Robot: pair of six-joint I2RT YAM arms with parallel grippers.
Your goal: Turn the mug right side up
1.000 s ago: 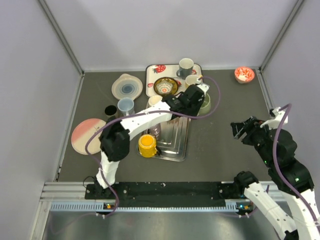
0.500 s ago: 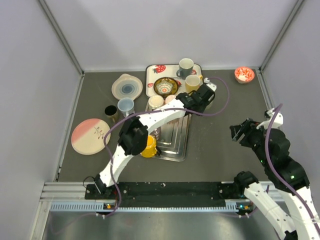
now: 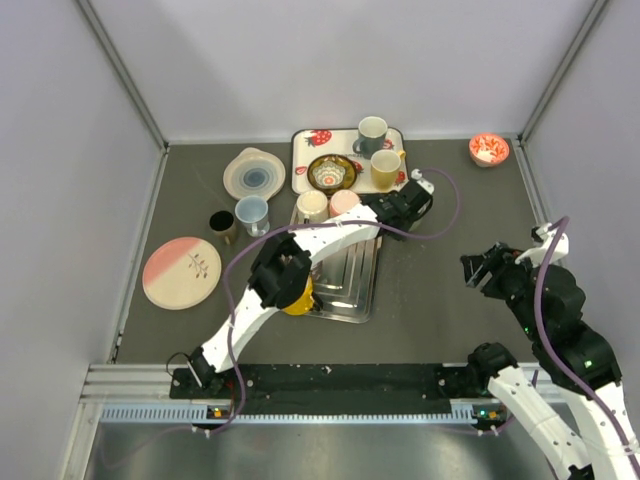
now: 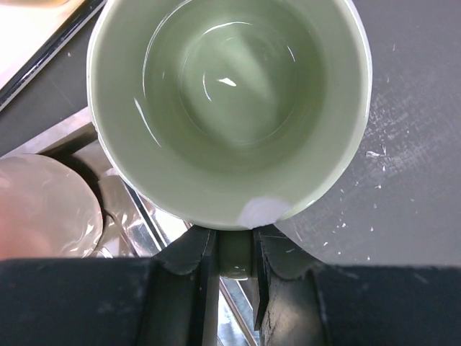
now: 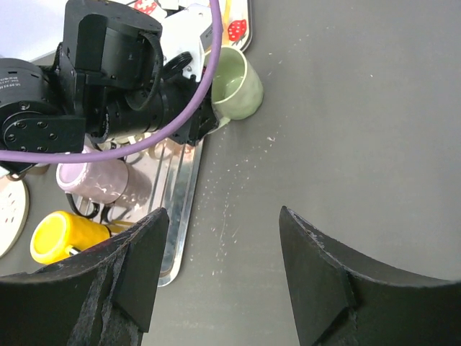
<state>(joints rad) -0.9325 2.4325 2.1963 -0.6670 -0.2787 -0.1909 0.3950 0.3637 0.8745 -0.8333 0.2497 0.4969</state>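
Note:
A pale green mug (image 4: 230, 108) fills the left wrist view, its open mouth facing the camera. My left gripper (image 4: 234, 241) is shut on its handle, which sits pinched between the two fingers. From the right wrist view the mug (image 5: 234, 83) is mouth up and slightly tilted, low over the dark table beside the metal tray (image 5: 180, 209). I cannot tell if its base touches the table. In the top view the left gripper (image 3: 403, 203) covers the mug. My right gripper (image 3: 483, 268) hangs open over bare table to the right, holding nothing.
The metal tray (image 3: 340, 310) holds a yellow mug (image 3: 295, 295) upside down, with a pink mug (image 3: 343, 203) and a cream mug (image 3: 312, 205) at its far end. Behind is a strawberry-print tray (image 3: 310, 150) with mugs and a bowl. Plates lie at the left, a red bowl (image 3: 489, 149) far right.
The left arm lowered the gripper and green mug beside the tray's far corner, rolling the wrist. The right arm drifted slightly toward the near edge.

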